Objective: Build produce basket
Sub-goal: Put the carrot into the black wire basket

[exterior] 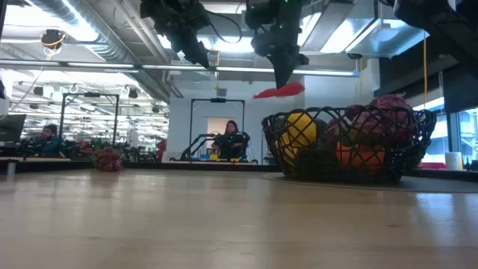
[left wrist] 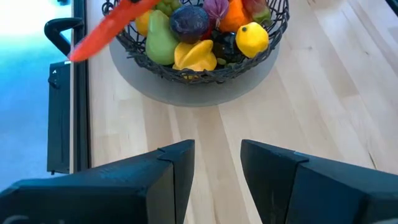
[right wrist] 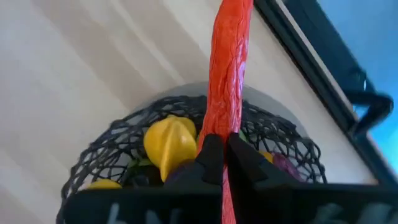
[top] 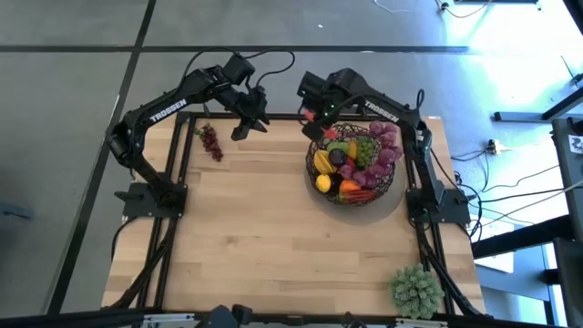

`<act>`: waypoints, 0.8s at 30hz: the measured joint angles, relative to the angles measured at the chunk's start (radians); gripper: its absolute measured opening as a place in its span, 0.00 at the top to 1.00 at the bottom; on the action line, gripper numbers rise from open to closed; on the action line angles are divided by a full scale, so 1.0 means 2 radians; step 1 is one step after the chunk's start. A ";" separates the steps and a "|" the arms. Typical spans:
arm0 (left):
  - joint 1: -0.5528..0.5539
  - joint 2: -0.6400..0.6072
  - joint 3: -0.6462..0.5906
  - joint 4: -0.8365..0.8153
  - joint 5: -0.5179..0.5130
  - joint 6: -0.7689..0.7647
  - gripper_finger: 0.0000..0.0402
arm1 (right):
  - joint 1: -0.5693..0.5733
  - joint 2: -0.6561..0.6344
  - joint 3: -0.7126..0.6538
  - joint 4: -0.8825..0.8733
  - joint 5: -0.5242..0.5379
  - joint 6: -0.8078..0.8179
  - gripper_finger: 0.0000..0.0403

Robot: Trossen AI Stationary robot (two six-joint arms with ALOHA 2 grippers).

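Right wrist view, right gripper (right wrist: 225, 152) pinched a red chilli (right wrist: 227, 74) above the basket (right wrist: 124, 140), left gripper (left wrist: 217, 180) hung part-open, empty.

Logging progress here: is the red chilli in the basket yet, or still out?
Out. The right hand is shut on the chilli, which hangs in the air above the basket rim, clear of the fruit.

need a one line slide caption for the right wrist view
Right end effector shut on a red chilli, held above the filled wire basket on the wooden table.
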 joint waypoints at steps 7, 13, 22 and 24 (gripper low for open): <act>0.000 0.000 0.000 0.000 0.002 0.000 0.70 | 0.003 -0.005 -0.001 0.002 -0.009 -0.127 1.00; 0.000 0.000 0.000 0.000 0.003 -0.001 0.70 | 0.004 -0.005 -0.001 0.003 -0.013 -0.203 1.00; 0.000 0.000 0.000 0.000 0.003 0.000 0.70 | 0.005 -0.052 -0.001 0.003 -0.034 -0.197 1.00; 0.000 0.000 0.000 0.000 0.002 0.000 0.70 | 0.006 -0.069 -0.001 0.003 -0.035 -0.186 1.00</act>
